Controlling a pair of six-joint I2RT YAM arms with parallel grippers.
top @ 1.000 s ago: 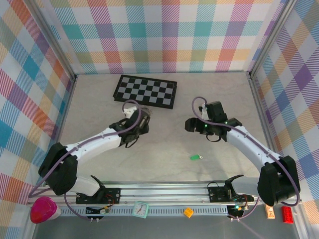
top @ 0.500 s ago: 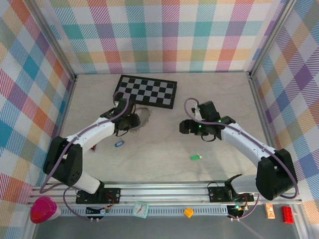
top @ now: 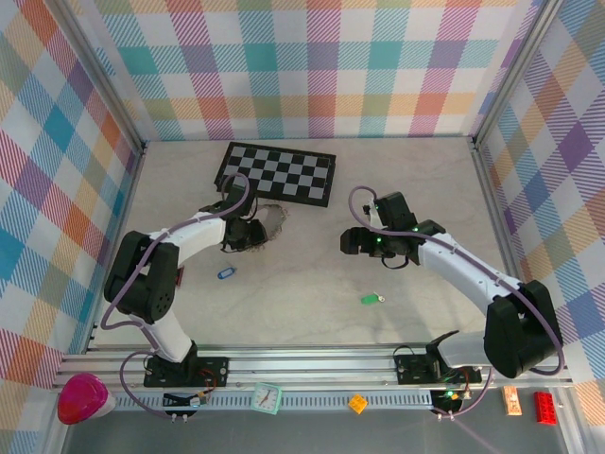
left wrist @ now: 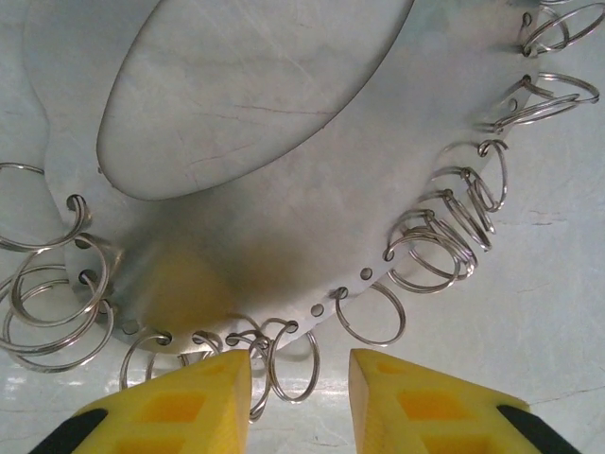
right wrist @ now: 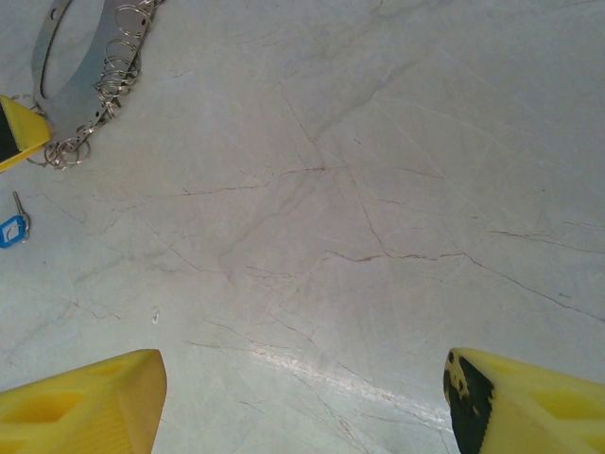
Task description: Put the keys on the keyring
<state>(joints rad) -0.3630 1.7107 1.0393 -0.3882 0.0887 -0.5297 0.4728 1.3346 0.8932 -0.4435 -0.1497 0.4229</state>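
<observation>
The pale, marbled surface (top: 312, 274) looks matte with fine hairline cracks, and at its far side lies the flat black-and-white chequered board (top: 276, 173). Just in front of the board's near edge sits the keyring (left wrist: 284, 236). Up close it is a thin, dull-grey metal band bent into a broad loop, its outer edge punched with small holes, and a shiny wire split ring (left wrist: 369, 317) hangs from nearly every hole, which gives it a jagged outline. My left arm, white with a purple cable along it, folds back on itself and lays its forearm low across the surface to the ring's near-left edge. There the yellow left fingers (left wrist: 180, 407) stand a little apart, with one or two split rings in the gap between them — I cannot tell whether the pads touch the wire. My right arm reaches in from the right with its wrist over the middle of the surface, and the right fingers (right wrist: 85, 397) are spread wide over bare surface. The blue key (top: 225, 273) lies flat just near of the left forearm, and the green key (top: 371, 300) lies by itself, well apart from the ring.
</observation>
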